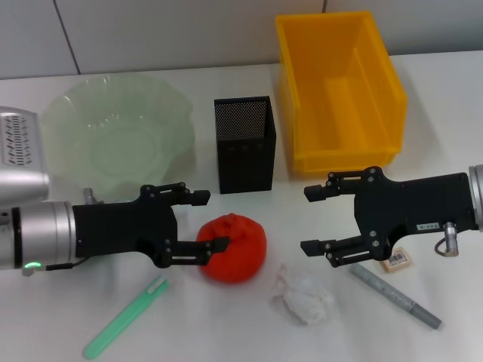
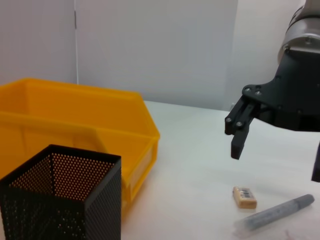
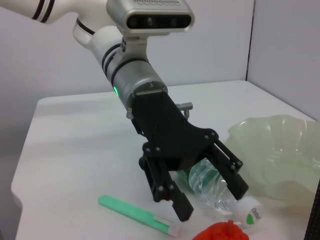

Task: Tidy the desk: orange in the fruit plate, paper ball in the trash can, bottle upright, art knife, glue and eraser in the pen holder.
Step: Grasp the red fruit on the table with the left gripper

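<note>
Left gripper (image 1: 202,220), right gripper (image 1: 315,219) — both low, facing inward, jaws spread.

Illumination is bright, even and diffuse, coming from overhead. Shadows on the white desk (image 1: 226,226) are soft and short, lying close beneath each object. No strong glare appears; the translucent green plate (image 1: 121,136) shows faint highlights only. The head view is sharp throughout. In the left wrist view, the mesh pen holder (image 2: 62,197) nearest the lens is slightly soft.
</note>
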`<action>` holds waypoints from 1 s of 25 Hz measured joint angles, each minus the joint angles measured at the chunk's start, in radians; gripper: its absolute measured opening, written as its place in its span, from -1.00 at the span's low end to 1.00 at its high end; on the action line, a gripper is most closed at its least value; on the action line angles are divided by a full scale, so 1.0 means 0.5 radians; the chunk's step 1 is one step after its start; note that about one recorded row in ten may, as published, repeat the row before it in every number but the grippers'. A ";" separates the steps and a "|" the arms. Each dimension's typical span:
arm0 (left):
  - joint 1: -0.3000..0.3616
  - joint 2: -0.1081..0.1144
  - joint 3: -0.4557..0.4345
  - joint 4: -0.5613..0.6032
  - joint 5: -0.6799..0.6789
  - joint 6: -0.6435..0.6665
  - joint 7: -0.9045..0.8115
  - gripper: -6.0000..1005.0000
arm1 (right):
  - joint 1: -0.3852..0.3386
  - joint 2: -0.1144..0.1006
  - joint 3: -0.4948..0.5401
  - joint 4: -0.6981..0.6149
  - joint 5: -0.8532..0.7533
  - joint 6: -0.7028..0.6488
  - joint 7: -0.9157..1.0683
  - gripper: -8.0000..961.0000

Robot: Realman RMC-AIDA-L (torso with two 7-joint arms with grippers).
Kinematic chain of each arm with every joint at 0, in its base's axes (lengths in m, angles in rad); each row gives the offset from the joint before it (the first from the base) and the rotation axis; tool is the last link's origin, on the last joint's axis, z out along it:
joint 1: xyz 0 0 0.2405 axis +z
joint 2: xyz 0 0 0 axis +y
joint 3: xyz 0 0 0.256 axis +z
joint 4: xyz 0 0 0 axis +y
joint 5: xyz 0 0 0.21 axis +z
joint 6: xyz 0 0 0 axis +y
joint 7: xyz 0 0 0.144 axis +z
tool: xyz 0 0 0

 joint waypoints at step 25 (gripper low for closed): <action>-0.069 -0.009 0.356 -0.148 -0.161 -0.314 0.060 0.62 | -0.001 -0.001 -0.010 -0.011 -0.002 -0.021 0.022 0.62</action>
